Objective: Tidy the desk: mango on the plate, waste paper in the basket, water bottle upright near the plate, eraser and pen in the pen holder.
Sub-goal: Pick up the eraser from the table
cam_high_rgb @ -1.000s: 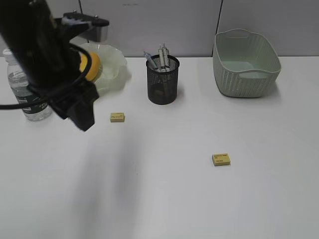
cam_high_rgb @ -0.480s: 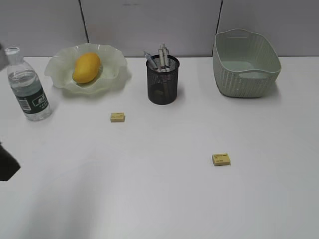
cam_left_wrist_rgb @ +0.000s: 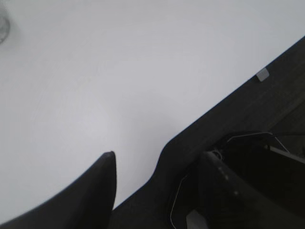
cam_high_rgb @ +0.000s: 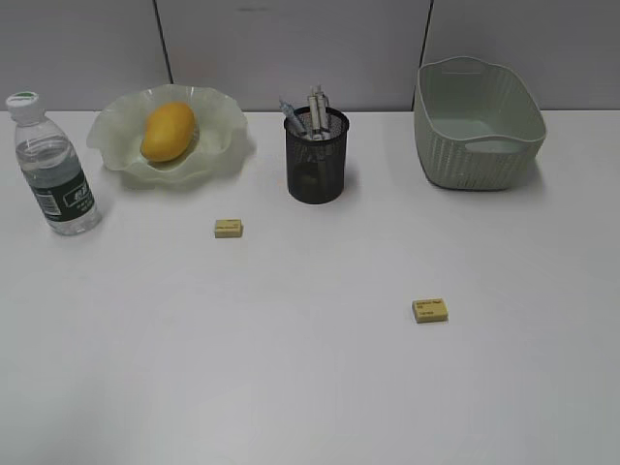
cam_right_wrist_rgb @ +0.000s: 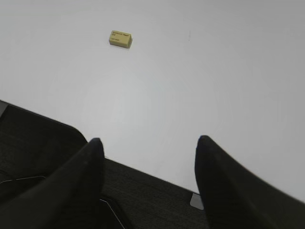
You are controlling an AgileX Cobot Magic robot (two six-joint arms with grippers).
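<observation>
Two erasers are what's left: one eraser [cam_high_rgb: 430,310] sits alone on the open bench [cam_high_rgb: 291,387], right of middle and well apart from the pen holder [cam_high_rgb: 316,160]; the other eraser [cam_high_rgb: 228,228] lies near the pen holder's front left. Mango [cam_high_rgb: 168,132] is on the plate [cam_high_rgb: 218,121], water bottle [cam_high_rgb: 53,165] stands upright just left of it, pens are in the holder. I can't see any paper in the basket [cam_high_rgb: 480,126] from here. Left claw [cam_left_wrist_rgb: 157,176] and right claw [cam_right_wrist_rgb: 145,160] both hang open, empty, at the near bench edge. I'd go right claw onto the lone eraser: straddle its short sides, pinch low, and release right over the mesh cup.
</observation>
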